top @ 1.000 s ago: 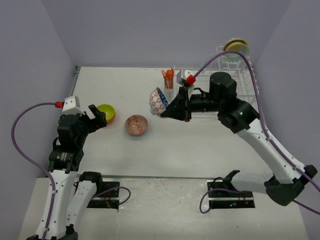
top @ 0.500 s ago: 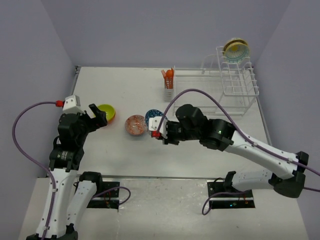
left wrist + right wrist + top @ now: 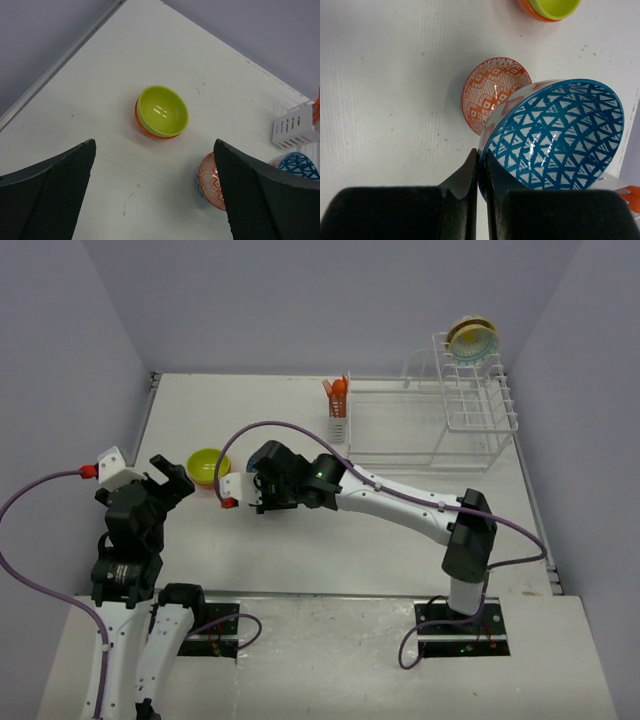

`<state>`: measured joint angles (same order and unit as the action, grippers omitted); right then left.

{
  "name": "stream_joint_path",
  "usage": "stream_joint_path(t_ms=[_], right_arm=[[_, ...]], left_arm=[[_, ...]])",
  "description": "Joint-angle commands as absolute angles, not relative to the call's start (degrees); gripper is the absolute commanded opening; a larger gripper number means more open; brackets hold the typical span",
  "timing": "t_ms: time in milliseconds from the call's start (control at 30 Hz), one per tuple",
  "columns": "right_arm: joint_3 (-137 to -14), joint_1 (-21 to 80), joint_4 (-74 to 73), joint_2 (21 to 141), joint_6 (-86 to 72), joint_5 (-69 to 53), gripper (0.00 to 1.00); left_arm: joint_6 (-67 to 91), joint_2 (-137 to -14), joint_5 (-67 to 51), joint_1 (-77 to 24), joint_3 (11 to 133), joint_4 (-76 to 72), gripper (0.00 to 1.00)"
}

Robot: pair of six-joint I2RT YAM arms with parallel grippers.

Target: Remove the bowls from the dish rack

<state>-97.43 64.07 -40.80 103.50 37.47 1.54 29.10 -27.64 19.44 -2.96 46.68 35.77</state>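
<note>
Swung left, your right gripper (image 3: 480, 159) pinches the blue bowl (image 3: 555, 135) by its rim; lowering here may strike the orange-red bowl (image 3: 492, 89).

The white table (image 3: 400, 560) is carrying a wire rack (image 3: 478, 400) at its far right corner, with the rack's basket (image 3: 337, 425) standing toward the middle. Near the left edge, an orange bowl (image 3: 142, 122) is sitting upright on the bare top, with a green bowl (image 3: 207, 462) nesting inside it. A zigzag bowl (image 3: 495, 90) is resting nearby, apart from the pair.
</note>
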Motion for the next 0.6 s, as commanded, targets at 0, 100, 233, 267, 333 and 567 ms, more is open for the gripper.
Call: stream_joint_path(t_ms=[0, 100, 233, 267, 333, 567], right_arm=[[-103.4, 64.3, -40.7, 108.1, 42.0, 6.8, 0.0], [-105.3, 64.3, -40.7, 112.0, 43.7, 6.3, 0.0], [-107.0, 64.3, -41.3, 114.4, 45.0, 4.0, 0.0], [-107.0, 64.4, -41.5, 115.0, 45.3, 3.1, 0.0], [-107.2, 64.3, -41.8, 115.7, 46.0, 1.6, 0.0], [-107.9, 64.2, -41.7, 118.7, 46.7, 1.0, 0.0]], left_arm=[[31.0, -27.1, 23.8, -2.5, 48.5, 36.6, 1.0], [30.5, -26.7, 22.5, -2.5, 48.0, 35.9, 1.0], [30.1, -26.6, 21.8, -2.5, 47.9, 35.6, 1.0], [30.1, -26.6, 21.8, -2.5, 47.9, 35.6, 1.0], [30.1, -26.5, 21.7, -2.5, 48.0, 35.6, 1.0], [30.1, -26.2, 21.6, -2.6, 47.9, 35.7, 1.0]])
